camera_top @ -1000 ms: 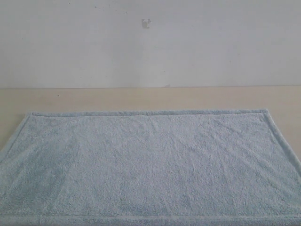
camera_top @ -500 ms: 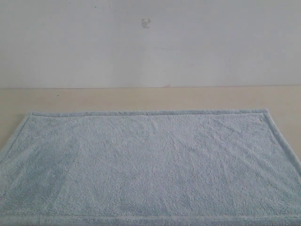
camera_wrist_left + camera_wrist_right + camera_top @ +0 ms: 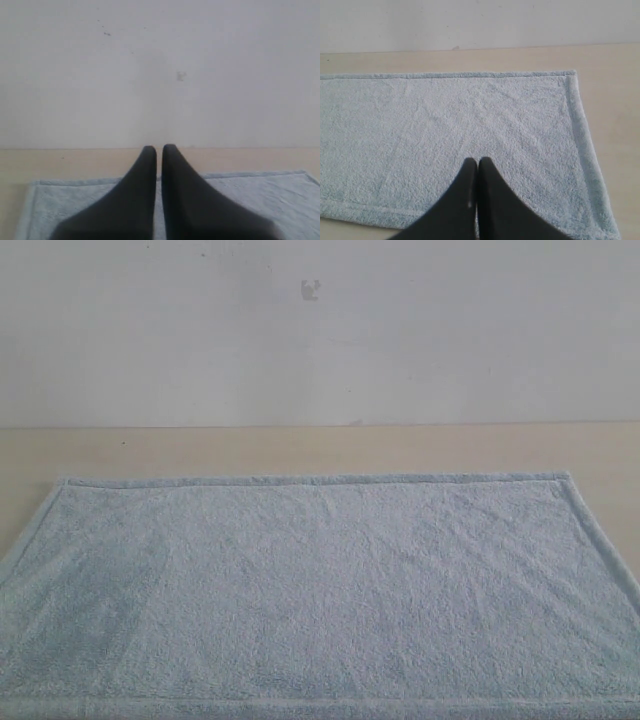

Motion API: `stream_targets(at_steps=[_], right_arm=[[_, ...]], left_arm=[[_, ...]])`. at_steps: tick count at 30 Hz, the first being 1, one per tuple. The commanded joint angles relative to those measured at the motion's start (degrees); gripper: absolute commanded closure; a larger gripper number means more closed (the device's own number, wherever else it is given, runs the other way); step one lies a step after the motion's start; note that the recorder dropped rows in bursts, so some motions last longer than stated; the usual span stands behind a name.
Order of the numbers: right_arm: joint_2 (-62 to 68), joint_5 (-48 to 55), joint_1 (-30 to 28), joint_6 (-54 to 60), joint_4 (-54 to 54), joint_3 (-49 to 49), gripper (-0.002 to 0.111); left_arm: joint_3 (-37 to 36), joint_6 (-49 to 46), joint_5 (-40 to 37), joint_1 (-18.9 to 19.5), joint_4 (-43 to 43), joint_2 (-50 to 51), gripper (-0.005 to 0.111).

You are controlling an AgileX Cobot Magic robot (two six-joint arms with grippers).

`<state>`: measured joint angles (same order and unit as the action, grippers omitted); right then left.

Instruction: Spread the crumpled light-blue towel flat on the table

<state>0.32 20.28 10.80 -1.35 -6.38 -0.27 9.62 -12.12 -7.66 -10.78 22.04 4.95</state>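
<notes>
Both left gripper (image 3: 159, 149) and right gripper (image 3: 478, 161) have jaws together — towel (image 3: 320, 590) flat on table (image 3: 300, 450), wall (image 3: 450, 340) behind.

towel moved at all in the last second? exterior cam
No. The towel lies flat, its far hem the same strip of bare table short of the wall, and both far corners are where they were.

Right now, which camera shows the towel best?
Exterior view: nearly the whole towel, lying flat. Right wrist view shows one end, partly hidden by the right gripper; left wrist view only a strip.
</notes>
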Motion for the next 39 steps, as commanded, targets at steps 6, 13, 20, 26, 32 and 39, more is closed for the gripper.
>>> stream_targets(at_steps=[6, 13, 20, 26, 32, 39], right_arm=[[-0.3, -0.7, -0.4, 0.2, 0.1, 0.3, 0.108], [-0.3, -0.7, -0.4, 0.3, 0.1, 0.3, 0.108], [-0.3, -0.7, -0.4, 0.3, 0.1, 0.3, 0.108], [-0.3, -0.7, -0.4, 0.3, 0.1, 0.3, 0.108], [-0.3, -0.7, -0.4, 0.3, 0.1, 0.3, 0.108], [-0.3, -0.7, -0.4, 0.3, 0.1, 0.3, 0.108]], left_arm=[[-9.6, 16.2, 5.8, 0.3, -17.2, -5.0, 0.103], [-9.6, 16.1, 3.0, 0.3, -17.2, -5.0, 0.103], [-9.6, 16.1, 3.2, 0.6, -17.2, -5.0, 0.103], [-9.6, 16.1, 3.2, 4.1, -17.2, -5.0, 0.103], [-9.6, 16.1, 3.2, 5.0, -17.2, -5.0, 0.103], [-9.6, 16.1, 3.2, 5.0, -17.2, -5.0, 0.103]])
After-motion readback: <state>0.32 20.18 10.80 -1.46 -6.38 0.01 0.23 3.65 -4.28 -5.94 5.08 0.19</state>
